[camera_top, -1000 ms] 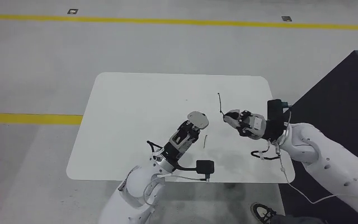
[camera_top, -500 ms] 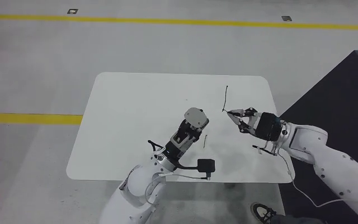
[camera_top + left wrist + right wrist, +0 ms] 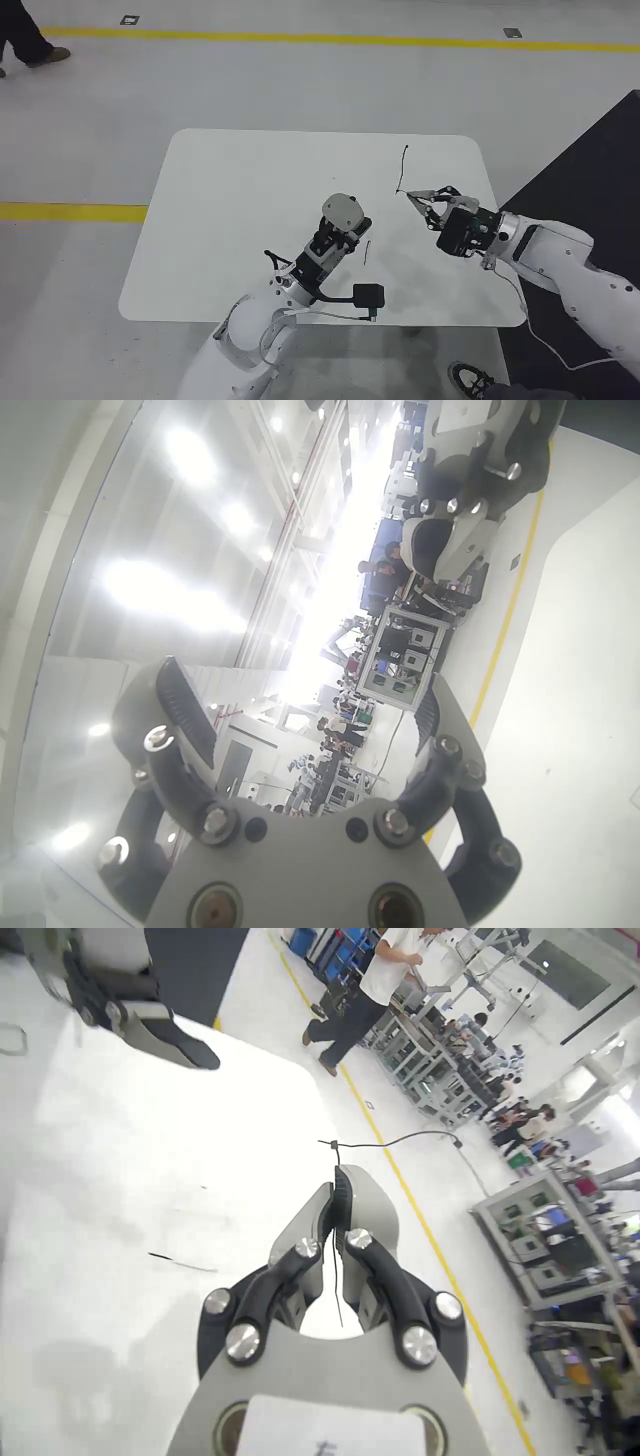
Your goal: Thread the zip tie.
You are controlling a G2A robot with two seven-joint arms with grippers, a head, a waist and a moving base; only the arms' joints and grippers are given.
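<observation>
The thin black plastic zip tie [image 3: 402, 170] is clear of the surface, pinched in the right gripper [image 3: 336, 1178], whose 2 ribbed black jaws are clenched on the strap. 1 short end trails back between the jaws. A second, springy tie runs through the held tie's small head [image 3: 334, 1144] just past the tips and curves away in the air. I see no closed loop, yet I judge pick-up and the threading itself done.

The left gripper [image 3: 300, 680] sits near the right one, apart from the tie, its 2 ribbed jaws released and holding nothing. I judge it has no more to do.

Below lies the smooth white round-cornered surface [image 3: 250, 200], carrying 1 thin dark sliver [image 3: 366, 252] between the 2 arms.
</observation>
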